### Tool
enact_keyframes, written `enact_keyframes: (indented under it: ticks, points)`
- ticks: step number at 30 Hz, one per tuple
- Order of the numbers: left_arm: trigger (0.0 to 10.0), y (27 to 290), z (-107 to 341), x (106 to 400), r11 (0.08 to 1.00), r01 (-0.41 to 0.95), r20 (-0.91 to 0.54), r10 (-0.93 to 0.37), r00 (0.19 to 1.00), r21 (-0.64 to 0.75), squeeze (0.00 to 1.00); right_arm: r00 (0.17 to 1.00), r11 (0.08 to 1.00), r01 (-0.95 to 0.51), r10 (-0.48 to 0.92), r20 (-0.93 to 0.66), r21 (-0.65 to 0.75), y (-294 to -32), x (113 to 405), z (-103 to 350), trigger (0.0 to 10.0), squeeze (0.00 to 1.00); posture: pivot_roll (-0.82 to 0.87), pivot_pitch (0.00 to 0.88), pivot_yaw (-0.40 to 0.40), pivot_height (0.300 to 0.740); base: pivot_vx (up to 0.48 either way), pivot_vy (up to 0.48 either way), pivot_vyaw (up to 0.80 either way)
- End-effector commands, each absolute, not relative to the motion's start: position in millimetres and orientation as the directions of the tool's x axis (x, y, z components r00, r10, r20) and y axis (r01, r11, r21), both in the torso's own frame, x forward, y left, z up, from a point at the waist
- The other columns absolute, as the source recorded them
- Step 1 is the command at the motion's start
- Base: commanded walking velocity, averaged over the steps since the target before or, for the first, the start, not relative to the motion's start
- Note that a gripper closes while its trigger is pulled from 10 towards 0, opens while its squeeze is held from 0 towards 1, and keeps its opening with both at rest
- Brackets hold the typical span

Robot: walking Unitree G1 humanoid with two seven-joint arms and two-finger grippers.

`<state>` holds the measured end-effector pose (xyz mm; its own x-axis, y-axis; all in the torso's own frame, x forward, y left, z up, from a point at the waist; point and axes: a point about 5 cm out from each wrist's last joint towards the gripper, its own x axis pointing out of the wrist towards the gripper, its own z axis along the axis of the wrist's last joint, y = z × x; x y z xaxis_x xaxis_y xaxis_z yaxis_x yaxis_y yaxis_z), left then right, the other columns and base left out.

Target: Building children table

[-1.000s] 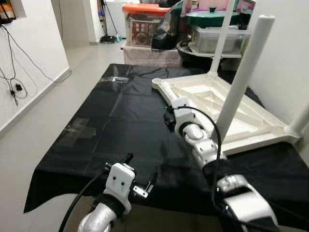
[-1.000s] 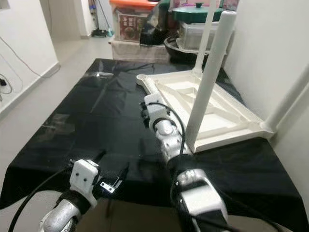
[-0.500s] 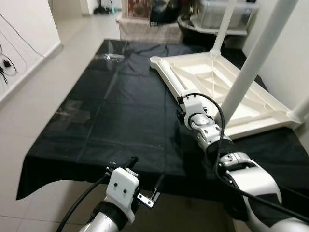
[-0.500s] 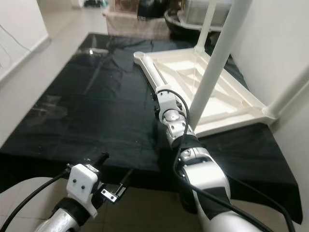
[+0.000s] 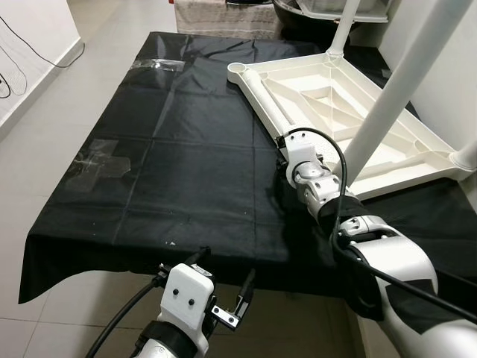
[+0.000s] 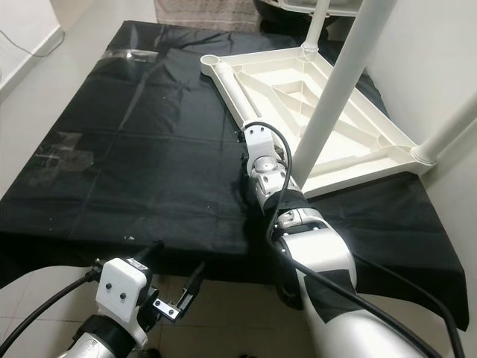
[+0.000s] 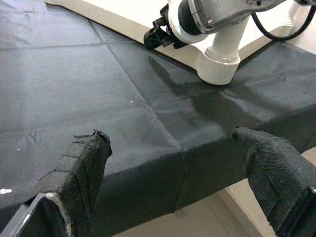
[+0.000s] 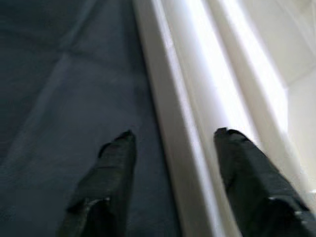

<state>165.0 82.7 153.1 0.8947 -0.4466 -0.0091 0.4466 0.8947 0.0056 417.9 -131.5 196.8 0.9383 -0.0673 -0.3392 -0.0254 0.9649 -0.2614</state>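
A white children's table [image 5: 313, 93] lies upside down on a black cloth [image 5: 179, 171]. Three of its white legs stand upright: a near one [image 5: 395, 89], a far one [image 5: 341, 30] and one at the right [image 5: 466, 153]. The corner socket [image 5: 238, 71] on the left has no leg. My right gripper [image 8: 173, 133] is open, its fingers straddling the table's long side rail [image 8: 197, 98] near that rail's front end. My left gripper [image 7: 170, 136] is open with nothing in it, hanging low over the cloth's near edge [image 5: 223, 270].
Tiled floor [image 5: 45, 112] runs along the left of the cloth. A white wall [image 5: 447, 60] stands close on the right behind the table. Boxes and a cloth-covered bundle [image 5: 223, 11] sit at the far end. Clear tape patches [image 5: 100, 160] mark the cloth.
The whole view has tilted down. My left gripper has come from over the cloth to just past its near edge. The right gripper stays at the table's rail.
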Motion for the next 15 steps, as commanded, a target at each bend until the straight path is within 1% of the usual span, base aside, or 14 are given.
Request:
enact_keyframes:
  ticks: [1, 9, 11, 12, 15]
  points:
    - [10.0, 81, 152, 162, 0.893, 0.45, -0.03, -0.449, 0.893, 0.005, 0.0, 0.909, 0.97, -0.038, -0.067, -0.412, -0.241, -136, 414, 183, 0.0, 0.0, 0.11, 0.264, -0.094, 0.74, 0.0, 0.0, 0.0]
    - [10.0, 82, 153, 163, 0.898, 0.44, -0.038, -0.44, 0.897, 0.008, 0.0, 0.922, 0.966, -0.067, -0.035, -0.385, -0.248, -133, 418, 197, 0.0, 0.0, 0.11, 0.263, -0.095, 0.74, 0.0, 0.0, 0.0]
    - [10.0, 82, 153, 163, 0.898, 0.439, -0.038, -0.438, 0.898, 0.009, 0.0, 0.92, 0.961, -0.12, 0.013, -0.393, -0.249, -130, 418, 199, 0.0, 0.0, 0.1, 0.263, -0.093, 0.74, 0.0, 0.0, 0.0]
    - [10.0, 82, 153, 163, 0.898, 0.439, -0.038, -0.438, 0.898, 0.009, 0.0, 0.92, 0.961, -0.12, 0.013, -0.393, -0.249, -130, 418, 199, 0.0, 0.0, 0.1, 0.263, -0.093, 0.74, 0.0, 0.0, 0.0]
    - [10.0, 81, 153, 165, 0.899, 0.438, -0.039, -0.437, 0.898, 0.01, 0.0, 0.881, 0.902, -0.323, 0.177, -0.438, -0.285, -115, 416, 198, 0.0, 0.0, 0.1, 0.256, -0.095, 0.74, 0.0, 0.0, 0.0]
